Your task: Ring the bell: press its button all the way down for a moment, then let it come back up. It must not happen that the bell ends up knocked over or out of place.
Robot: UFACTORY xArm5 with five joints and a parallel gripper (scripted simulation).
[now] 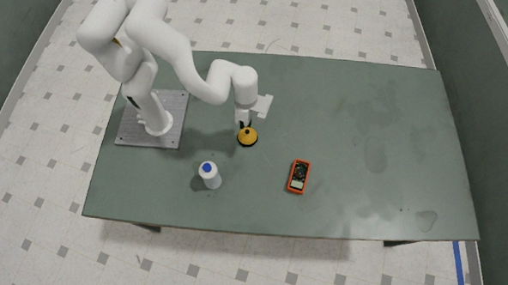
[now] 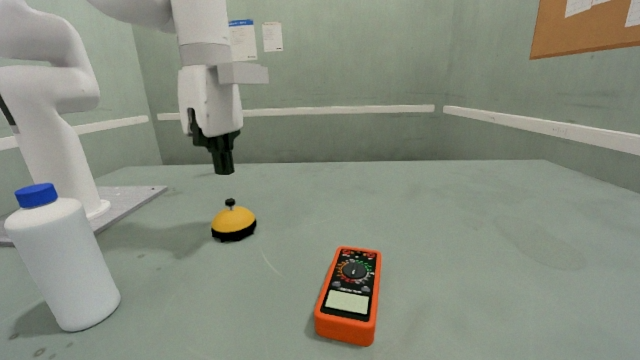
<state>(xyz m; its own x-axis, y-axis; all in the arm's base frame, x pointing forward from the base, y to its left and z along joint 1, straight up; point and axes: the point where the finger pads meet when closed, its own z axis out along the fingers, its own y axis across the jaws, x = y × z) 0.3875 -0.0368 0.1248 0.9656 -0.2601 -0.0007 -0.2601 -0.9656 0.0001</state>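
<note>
- Yellow-domed bell (image 2: 233,221) is found on the table (image 2: 450,225) directly beneath the gripper (image 2: 223,165), its black button (image 2: 229,202) standing proud and apart from the fingertips – a visible gap remains between them in the exterior view.
- Gripper state: the jaws are drawn fully together and nothing is held between them; the closed fingers form a single blunt black tip, judged suitable as a pressing tool.
- Step in hand is judged to be the descent onto the button. It is best done as a straight vertical drop, with the closed tip kept centred over the button so that it is not glanced sideways and the bell is not pushed across the table.
- Full travel of the button should be reached, held briefly, then released by a straight lift – a partial press is judged insufficient for the task.
- In the top view the tip appears just behind the button's centre, though the camera's angle may account for this; a small correction may be needed before contact.
- Arm pose: the wrist is pointed straight down, the forearm reaching out from the base plate (image 1: 127,139), elbow raised high.
- A white bottle (image 2: 57,260) and an orange multimeter (image 2: 350,295) lie nearer the exterior camera than the gripper, well apart from the descent path.
</note>
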